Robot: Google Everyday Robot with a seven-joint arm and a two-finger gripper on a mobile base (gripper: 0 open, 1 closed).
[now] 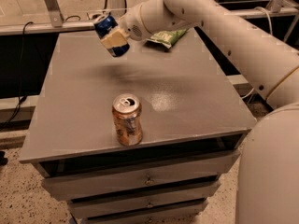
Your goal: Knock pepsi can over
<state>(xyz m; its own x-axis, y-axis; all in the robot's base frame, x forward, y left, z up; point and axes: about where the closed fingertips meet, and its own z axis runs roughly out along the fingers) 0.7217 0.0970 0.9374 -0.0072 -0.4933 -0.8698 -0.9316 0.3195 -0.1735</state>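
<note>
The pepsi can (105,24) — dark blue with a silver top — hangs tilted above the far-left part of the grey table (187,101), clamped in the gripper (114,39), whose fingers are closed around its middle.

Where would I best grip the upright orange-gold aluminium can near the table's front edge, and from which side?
Probably its mid-body, jaws across the round wall, from the far side: the orange-gold aluminium can stands upright with room behind it on the grey table. The gripper, over the far left, is shut on the tilted dark-blue pepsi can.
</note>
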